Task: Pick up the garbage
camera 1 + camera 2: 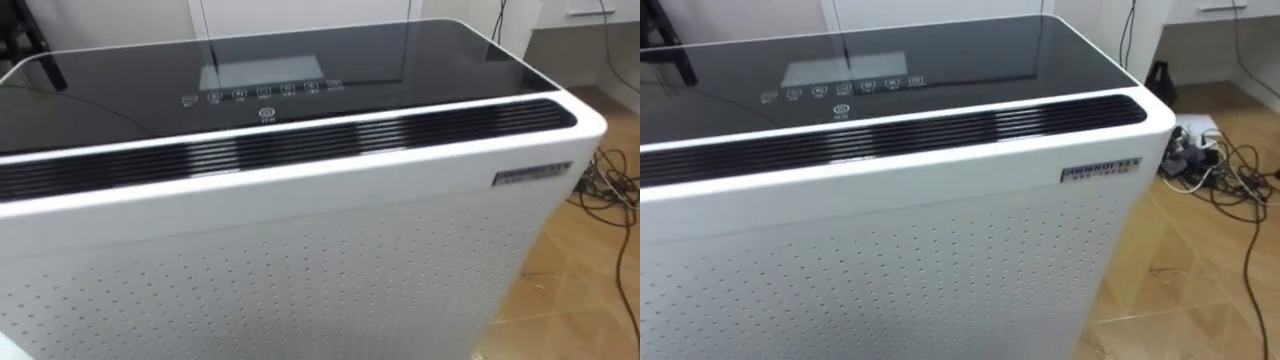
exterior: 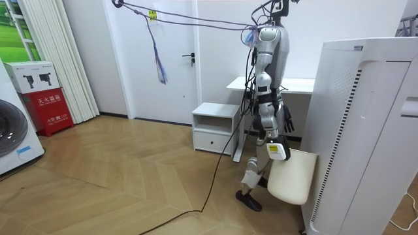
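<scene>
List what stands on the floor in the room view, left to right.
washing machine → red box with a white box on top → small white cabinet → cream trash bin → tall white air purifier

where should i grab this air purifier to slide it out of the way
Probably grip the air purifier by its white top corners, from both sides: the front shows no handle, and the glossy black top holds touch buttons and vent slats.
</scene>
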Available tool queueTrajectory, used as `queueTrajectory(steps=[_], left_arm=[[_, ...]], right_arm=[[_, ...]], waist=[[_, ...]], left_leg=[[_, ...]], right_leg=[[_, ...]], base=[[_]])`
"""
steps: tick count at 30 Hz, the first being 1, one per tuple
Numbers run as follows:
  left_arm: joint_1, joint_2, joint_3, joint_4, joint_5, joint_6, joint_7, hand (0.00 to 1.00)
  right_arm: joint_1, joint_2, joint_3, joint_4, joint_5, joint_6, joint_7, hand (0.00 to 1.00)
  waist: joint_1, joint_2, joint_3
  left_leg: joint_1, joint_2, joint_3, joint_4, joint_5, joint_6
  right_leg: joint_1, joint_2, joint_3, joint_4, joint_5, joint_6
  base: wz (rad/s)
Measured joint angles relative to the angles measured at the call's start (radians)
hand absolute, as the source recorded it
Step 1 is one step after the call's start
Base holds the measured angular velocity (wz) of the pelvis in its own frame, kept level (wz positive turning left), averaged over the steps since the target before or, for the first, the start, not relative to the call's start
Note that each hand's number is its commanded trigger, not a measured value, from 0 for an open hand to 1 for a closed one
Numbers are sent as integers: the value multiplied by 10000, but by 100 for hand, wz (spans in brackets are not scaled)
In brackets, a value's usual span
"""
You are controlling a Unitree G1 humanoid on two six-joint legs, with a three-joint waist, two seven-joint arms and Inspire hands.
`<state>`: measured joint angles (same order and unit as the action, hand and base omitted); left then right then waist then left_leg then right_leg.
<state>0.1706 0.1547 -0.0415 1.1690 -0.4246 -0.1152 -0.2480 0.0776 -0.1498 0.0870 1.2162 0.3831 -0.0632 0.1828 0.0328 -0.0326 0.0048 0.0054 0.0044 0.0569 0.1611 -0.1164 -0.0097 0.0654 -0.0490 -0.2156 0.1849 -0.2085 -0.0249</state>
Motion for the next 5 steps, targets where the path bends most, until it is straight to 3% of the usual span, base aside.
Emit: queueTrajectory(steps=[5], left_arm=[[207,-71,412,148,-483,139,230,0]], right_arm=[[34,21,-18,22,-12,95,-68,100]], waist=[[-3,9,-4]], left_leg=[[213,-3,-13,48,-87,5]], right_leg=[[252,-12,-40,-31,-10,14]], base=[[0]])
